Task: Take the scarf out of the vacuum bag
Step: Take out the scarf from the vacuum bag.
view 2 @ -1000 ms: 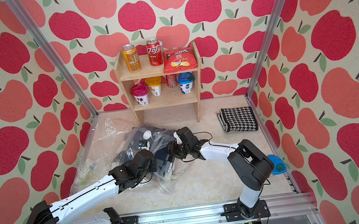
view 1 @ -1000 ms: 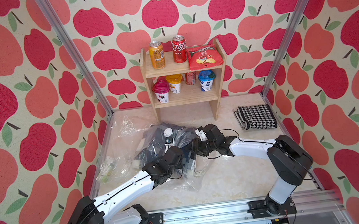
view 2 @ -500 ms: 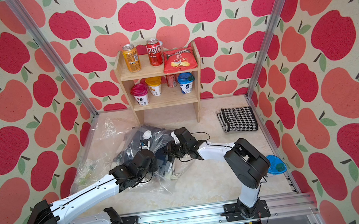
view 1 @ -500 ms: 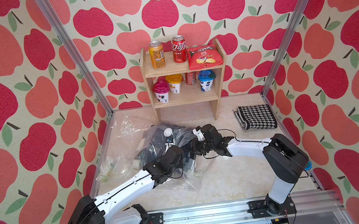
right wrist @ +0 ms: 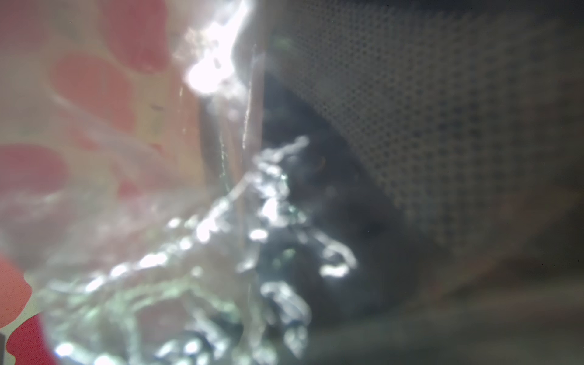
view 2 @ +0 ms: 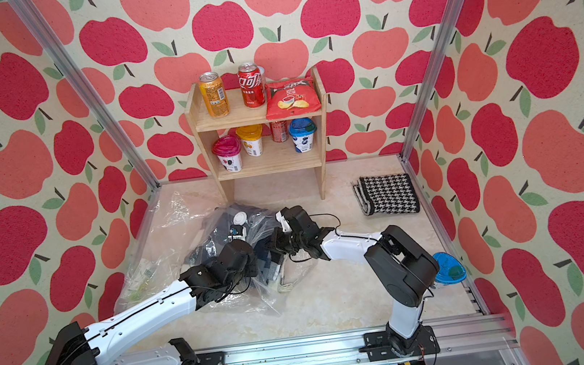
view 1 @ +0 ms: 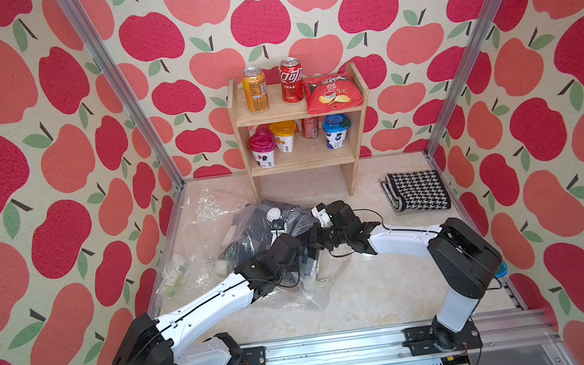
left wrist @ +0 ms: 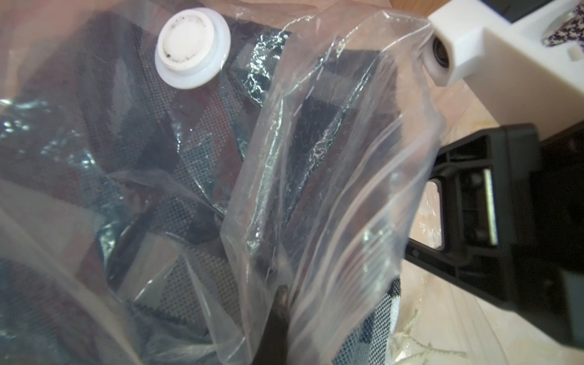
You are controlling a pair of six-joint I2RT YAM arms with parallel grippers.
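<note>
Left wrist view is filled by the vacuum bag [left wrist: 331,158], crinkled clear film, of which a fold is pinched in the closed left gripper [left wrist: 278,319]. The scarf [view 1: 259,233], a dark checked knit, is kept inside. In a top view it is stretched from 11 to 5 o'clock, at 9 o'clock from the closed right gripper [view 1: 311,241], whose hold cannot be told.

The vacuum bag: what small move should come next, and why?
Probably a short pull of the right tool away from the vacuum bag, while the left tool holds. Both are shut: the left pinches a fold of the bag, and the right is pressed in against plastic and the scarf, though blur hides what it caught.
</note>
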